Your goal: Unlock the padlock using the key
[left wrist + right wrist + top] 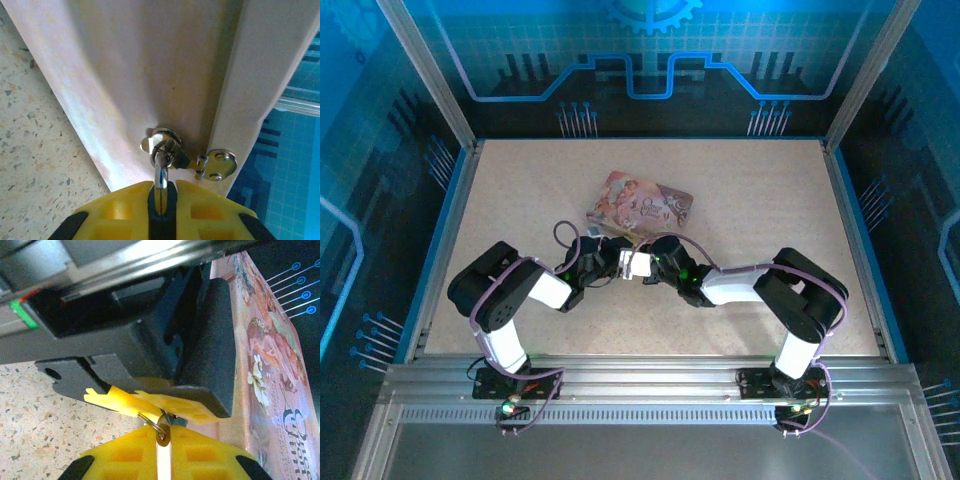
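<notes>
In the top view both grippers meet just in front of the pink tin [640, 203]. My left gripper [161, 192] is shut on the padlock [161, 174]. Its thin silver shackle loops through the tin's metal hasp [218, 164], and its body is hidden between the pads. My right gripper [164, 442] comes in beneath the left fingers [150, 404], shut on the key [164, 457], a pale strip in its gap. A small brassy tab with a wire ring [150, 420] sits at its tips. Where key and padlock meet is hidden.
The tin's side wall [150, 75] stands close in front of the left fingers, and its flowered lid [270, 365] runs along the right. Speckled tabletop [750, 200] lies around it. The left arm's dark wrist [125, 330] hangs just above the right fingers.
</notes>
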Available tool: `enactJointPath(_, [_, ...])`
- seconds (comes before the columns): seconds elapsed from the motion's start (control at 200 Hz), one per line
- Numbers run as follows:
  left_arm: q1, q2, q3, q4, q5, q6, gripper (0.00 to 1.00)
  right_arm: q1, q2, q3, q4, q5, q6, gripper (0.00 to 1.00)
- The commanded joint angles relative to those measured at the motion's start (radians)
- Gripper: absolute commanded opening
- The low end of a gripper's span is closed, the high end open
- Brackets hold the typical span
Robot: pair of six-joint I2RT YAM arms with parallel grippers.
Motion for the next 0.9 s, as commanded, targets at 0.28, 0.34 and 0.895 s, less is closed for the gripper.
enactJointPath(0.28, [-0.004,-0.037,-0.01,0.06,0.0,0.012,0.05,-0.01,-0.002,0.04,-0.014,-0.019,0.078,0.0])
enactJointPath(0.34, [-0.004,-0.037,-0.01,0.061,0.0,0.013,0.05,-0.011,-0.014,0.039,-0.022,-0.031,0.117,0.0])
enactJointPath(0.895, [-0.008,-0.031,-0.012,0.065,-0.005,0.013,0.07,-0.061,-0.037,0.02,-0.01,-0.227,0.573,0.0])
